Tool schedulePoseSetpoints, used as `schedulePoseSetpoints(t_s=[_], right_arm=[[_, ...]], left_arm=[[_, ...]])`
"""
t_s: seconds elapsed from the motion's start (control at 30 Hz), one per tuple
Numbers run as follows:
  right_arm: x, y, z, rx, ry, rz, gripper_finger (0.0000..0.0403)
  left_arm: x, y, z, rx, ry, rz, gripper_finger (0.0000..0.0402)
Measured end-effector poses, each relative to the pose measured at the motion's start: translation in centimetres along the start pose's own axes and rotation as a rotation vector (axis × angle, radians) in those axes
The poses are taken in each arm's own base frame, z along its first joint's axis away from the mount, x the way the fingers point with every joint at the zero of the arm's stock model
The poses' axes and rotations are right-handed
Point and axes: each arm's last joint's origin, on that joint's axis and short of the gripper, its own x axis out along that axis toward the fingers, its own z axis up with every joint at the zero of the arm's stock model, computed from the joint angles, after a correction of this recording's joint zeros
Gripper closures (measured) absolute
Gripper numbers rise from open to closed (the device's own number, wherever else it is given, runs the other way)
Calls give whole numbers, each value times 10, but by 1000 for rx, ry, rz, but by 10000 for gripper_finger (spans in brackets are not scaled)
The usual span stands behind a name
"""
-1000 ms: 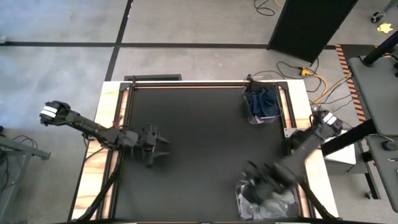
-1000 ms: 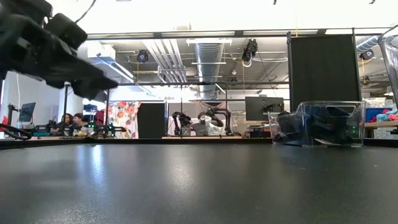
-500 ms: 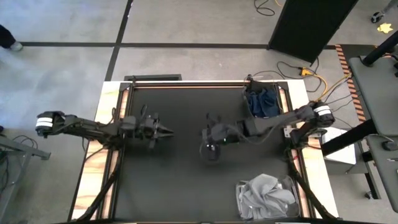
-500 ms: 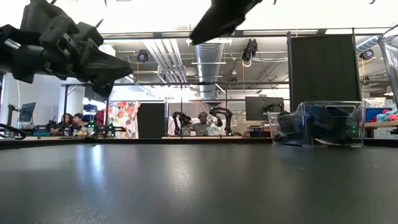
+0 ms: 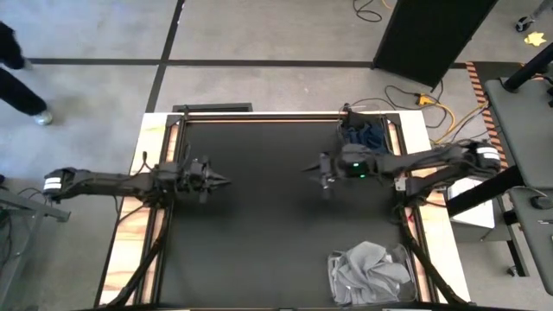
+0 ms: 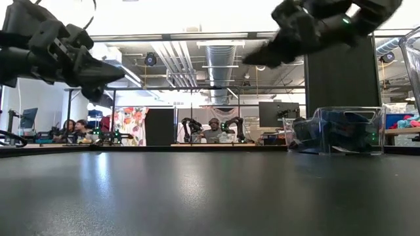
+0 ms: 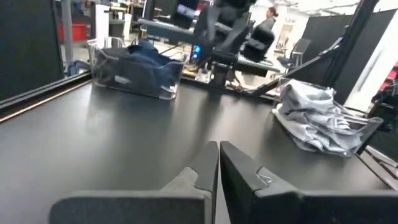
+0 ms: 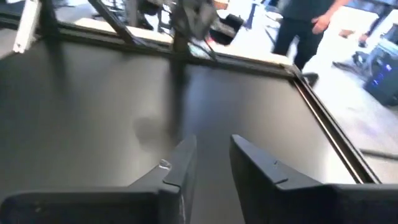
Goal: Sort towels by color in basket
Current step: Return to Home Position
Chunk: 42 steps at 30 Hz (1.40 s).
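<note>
So, grey towels are piled in one clear bin, navy towels in another. Left gripper is pressed together, right gripper is spread slightly

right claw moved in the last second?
Yes. The right claw went from the grey-towel bin to beside the dark-towel bin. The left claw hovers over the table's left side.

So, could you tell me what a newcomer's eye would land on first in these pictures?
Probably the two dark arms, with the left pincer and right pincer pointing at each other above the middle of the black table. Next, along the table's right side in the high view, the heap of grey towels in the lower clear bin and the dark navy towels in the upper clear bin.
</note>
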Motion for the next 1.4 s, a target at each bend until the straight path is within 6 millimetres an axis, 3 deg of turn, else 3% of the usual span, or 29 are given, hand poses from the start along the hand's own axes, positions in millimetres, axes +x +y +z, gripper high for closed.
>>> schedulePoseSetpoints(t_s=[0.23,0.37,0.63,0.8,1.1,1.4], right_arm=[[-42,5,-35,39,-4,2,340],[-64,15,-53,78,-119,52,351],[-104,32,-91,177,-216,-18,369],[-116,40,-91,173,-193,-46,380],[-142,51,-83,114,-326,-121,392],[-146,54,-86,132,-324,-26,394]], left_arm=[[-11,-3,11,68,-107,-20,401],[-16,-4,17,76,-168,-26,401],[-25,-6,20,75,-215,-37,401],[-27,-5,15,66,-165,-28,401],[-33,-2,7,63,-106,14,401],[-36,-3,5,142,-99,5,401]])
